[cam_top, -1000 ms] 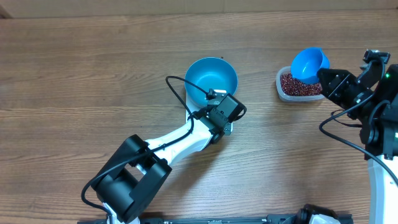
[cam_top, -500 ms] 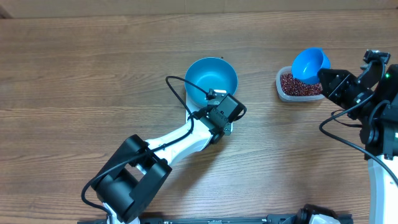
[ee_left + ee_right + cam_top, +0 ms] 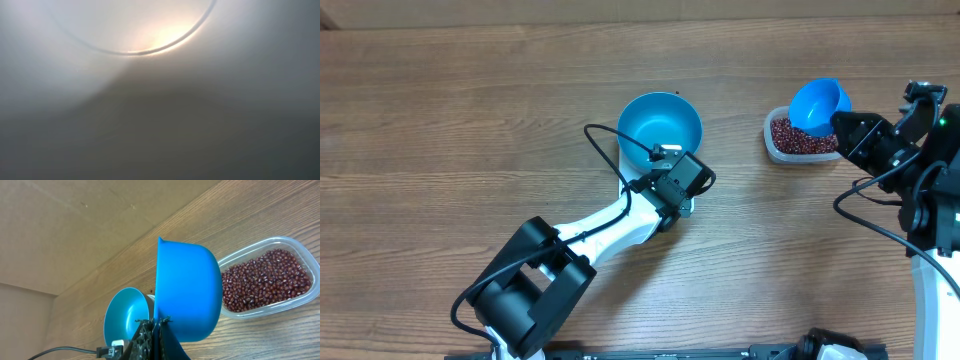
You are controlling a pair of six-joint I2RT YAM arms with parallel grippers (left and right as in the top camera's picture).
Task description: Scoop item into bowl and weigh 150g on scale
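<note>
The bright blue bowl [image 3: 660,128] [image 3: 125,322] stands mid-table on the white scale [image 3: 624,158], of which only an edge shows. My left gripper [image 3: 672,180] hovers low at the bowl's near rim. Its fingers are hidden and its wrist view is a pale blur, so I take it as shut. My right gripper [image 3: 840,122] [image 3: 154,325] is shut on the handle of a small blue scoop [image 3: 818,104] [image 3: 187,297]. The scoop is held tilted above a clear tub [image 3: 772,148] [image 3: 300,299] full of dark red beans [image 3: 792,136] [image 3: 265,280].
A black cable [image 3: 605,140] loops from the left wrist past the bowl's left side. The left arm's white links [image 3: 605,225] cross the table's front middle. The right arm's body [image 3: 930,190] stands at the right edge.
</note>
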